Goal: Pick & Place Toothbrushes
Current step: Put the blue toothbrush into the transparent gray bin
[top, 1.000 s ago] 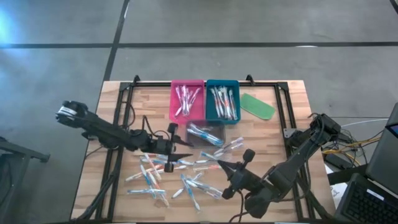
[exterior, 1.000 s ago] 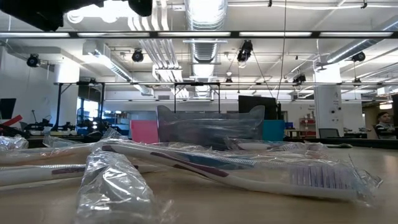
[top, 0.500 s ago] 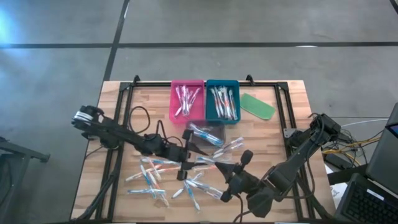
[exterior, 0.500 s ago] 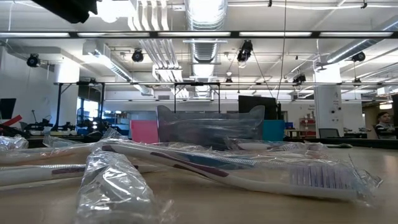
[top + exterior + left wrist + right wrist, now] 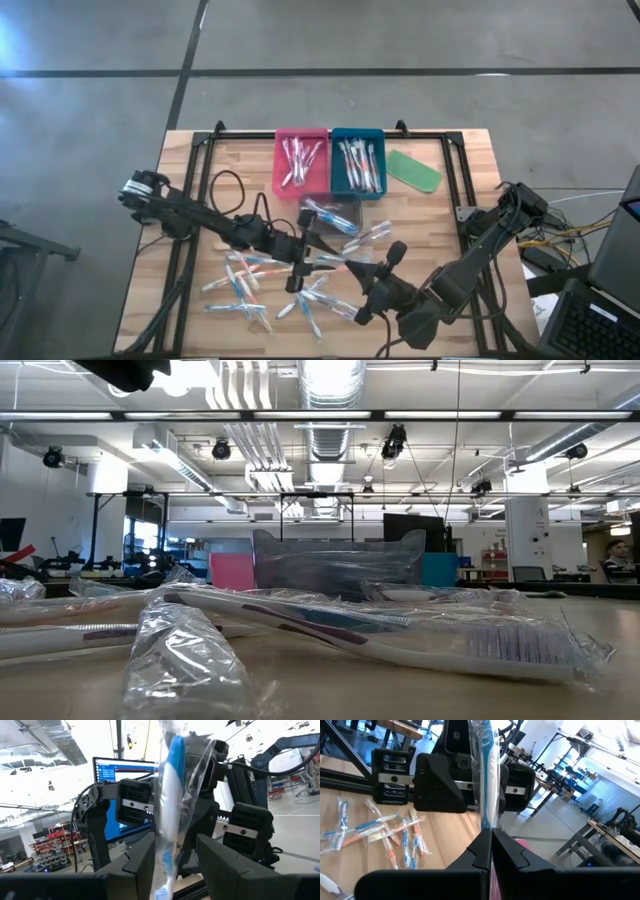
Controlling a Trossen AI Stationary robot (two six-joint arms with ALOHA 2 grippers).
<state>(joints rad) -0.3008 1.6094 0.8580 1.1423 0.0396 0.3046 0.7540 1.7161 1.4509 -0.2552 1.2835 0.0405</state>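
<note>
A blue-and-white toothbrush (image 5: 169, 795) in a clear wrapper stands upright in the air between my two grippers, which face each other over the table's middle. My left gripper (image 5: 308, 256) is part open around it. My right gripper (image 5: 356, 272) is shut, its fingertips (image 5: 487, 837) on the wrapper's lower part (image 5: 486, 817). Several more wrapped toothbrushes (image 5: 262, 284) lie loose on the wood below, and some show close up in the low view (image 5: 360, 625). My left gripper has the wrapped toothbrush near its lower end (image 5: 165, 870) between its two parted fingers, coming level from the table's left, fingers across the brush. The brush stands upright, lifted clear of the table. My right gripper: its shut fingertips hold the wrapper.
At the far edge stand a pink bin (image 5: 281, 178) and a teal bin (image 5: 337, 176), both holding toothbrushes, with a flat green piece (image 5: 414, 170) to their right. A clear tray (image 5: 345, 209) with a toothbrush sits in front of the bins. Black frame rails (image 5: 200, 150) border the table.
My left gripper has moved toward the table's right edge and a little up, closing on the right gripper; most of that came in the first half second. My right gripper has stayed in place.
</note>
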